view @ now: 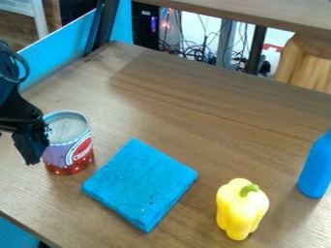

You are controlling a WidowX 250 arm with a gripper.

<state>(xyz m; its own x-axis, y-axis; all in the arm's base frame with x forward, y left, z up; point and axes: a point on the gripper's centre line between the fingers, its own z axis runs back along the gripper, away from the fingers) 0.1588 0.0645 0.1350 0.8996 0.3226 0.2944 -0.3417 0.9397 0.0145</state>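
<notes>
- So your can [74, 157] is standing upright on the table [188, 101], and it hasn't been lifted. Same deal with the other stuff: it's all down on the wood, so I'd say no carry is under way.
- Your gripper [32, 154] hangs right by the can, on its left side as you look at it, and covers a bit of it. Can't tell if they're touching, or whether the jaws are spread or pressed together, so don't count on a grip.
- Container check: the can has a raised rim and a greyish top. Could be a lid or the inside, I can't tell, so no clue what's in there for you.
- Just right of the can you've got a folded blue cloth [139, 184] lying flat.
- Further right of the can and nearer the camera is a yellow pepper [234, 213] with a green stem [249, 190].
- Farthest right of the can, a blue bottle [317, 169] stands upright, cut off by the view's edge. You can't see what's inside.
</notes>
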